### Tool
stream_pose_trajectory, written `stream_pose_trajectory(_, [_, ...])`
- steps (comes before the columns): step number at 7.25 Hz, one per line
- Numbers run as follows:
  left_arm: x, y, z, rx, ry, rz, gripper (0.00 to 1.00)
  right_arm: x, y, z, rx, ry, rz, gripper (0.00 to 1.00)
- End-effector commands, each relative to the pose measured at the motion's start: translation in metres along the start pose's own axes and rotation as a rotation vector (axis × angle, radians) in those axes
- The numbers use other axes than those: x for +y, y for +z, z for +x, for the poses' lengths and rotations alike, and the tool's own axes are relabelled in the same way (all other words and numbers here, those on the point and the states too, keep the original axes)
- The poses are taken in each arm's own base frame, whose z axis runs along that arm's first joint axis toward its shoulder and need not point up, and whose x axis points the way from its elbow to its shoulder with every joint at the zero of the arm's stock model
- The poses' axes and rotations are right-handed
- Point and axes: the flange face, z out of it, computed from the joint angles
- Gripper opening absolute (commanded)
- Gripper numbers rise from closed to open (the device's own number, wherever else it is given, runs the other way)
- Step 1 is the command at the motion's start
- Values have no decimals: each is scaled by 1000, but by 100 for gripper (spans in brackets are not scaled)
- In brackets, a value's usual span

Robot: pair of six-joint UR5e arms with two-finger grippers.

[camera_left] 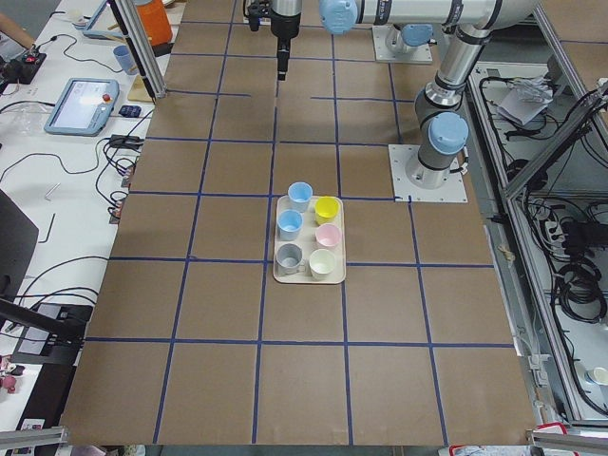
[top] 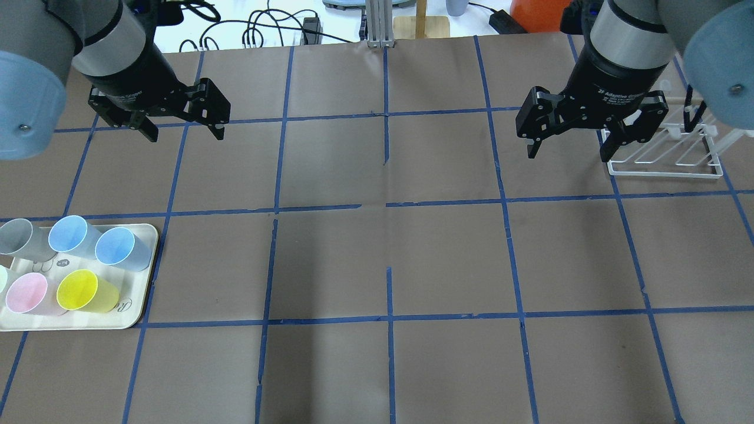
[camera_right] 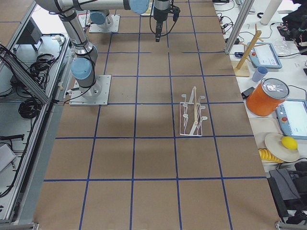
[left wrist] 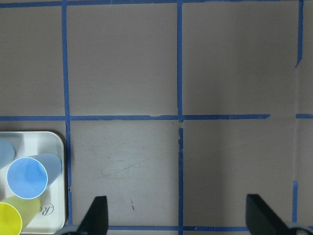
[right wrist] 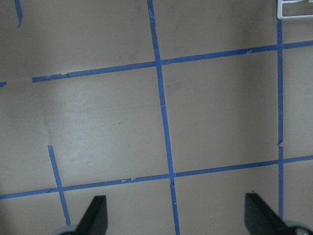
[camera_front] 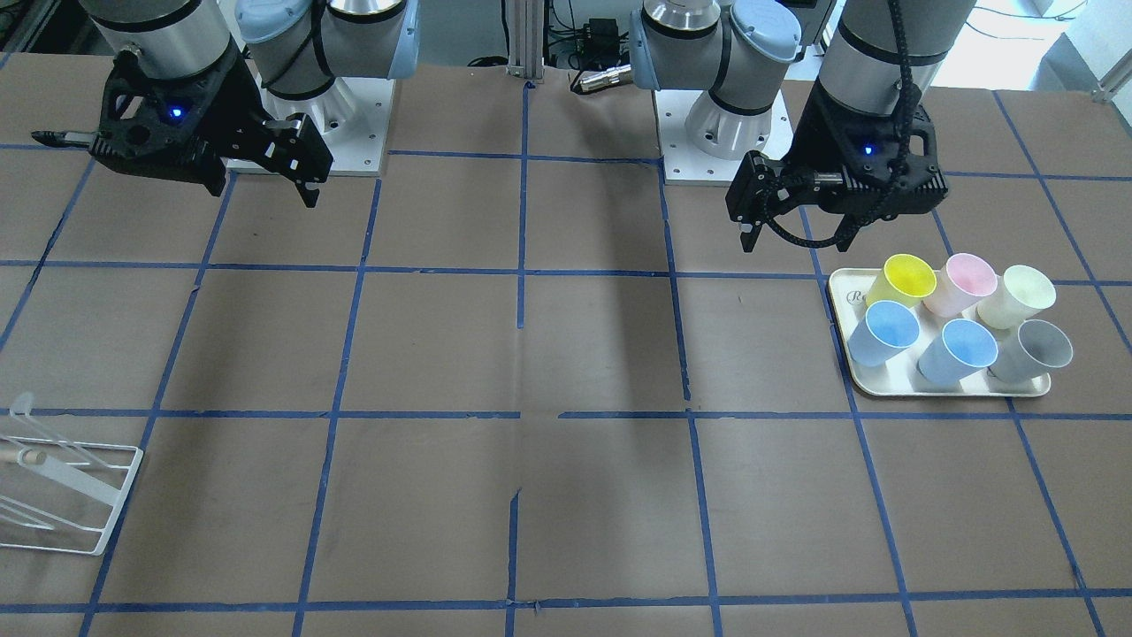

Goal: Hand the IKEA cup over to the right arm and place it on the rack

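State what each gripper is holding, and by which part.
Nothing is held. The left gripper and right gripper both hang open and empty; the IKEA cup stands on the tray.

left arm (top: 112, 47), right arm (top: 630, 41) aloft, jaws apart

Brown paper table top (top: 447, 253) bears a blue taped grid. Cream rounded tray (camera_front: 893, 382) carries six plain tumblers: yellow plastic tumbler (camera_front: 904, 279), pink tumbler (camera_front: 966, 281), cream tumbler (camera_front: 1021, 294), grey tumbler (camera_front: 1036, 349), sky-blue tumbler (camera_front: 962, 349), pale light-blue tumbler (camera_front: 886, 332). Wire rack (top: 664, 158) is white.
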Motion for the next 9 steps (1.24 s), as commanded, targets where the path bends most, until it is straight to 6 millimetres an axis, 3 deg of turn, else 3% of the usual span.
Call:
stream_pose_trajectory(1, [7,5,-16,43,-18,-95,100,1,1,0,2,1,-4,100])
stream_pose_trajectory(3, [7,7,-63,56,37,-102,100,1,4,1,7,4,-8,100])
stream_pose_trajectory(4, [5,19,-106,65,106,-117,100,1,4,1,11,4,-6,100])
stream_pose_trajectory(5, [14,38,-164,93,166,-147,100,0,5,1,6,5,-5,100])
stream_pose_trajectory(7, [37,99,-259,138,227,-167,100,-5,4,1,12,7,27,100])
stream_pose_trajectory(9, [31,127,-299,42,212,-73,100,-6,3,4,5,13,29,100])
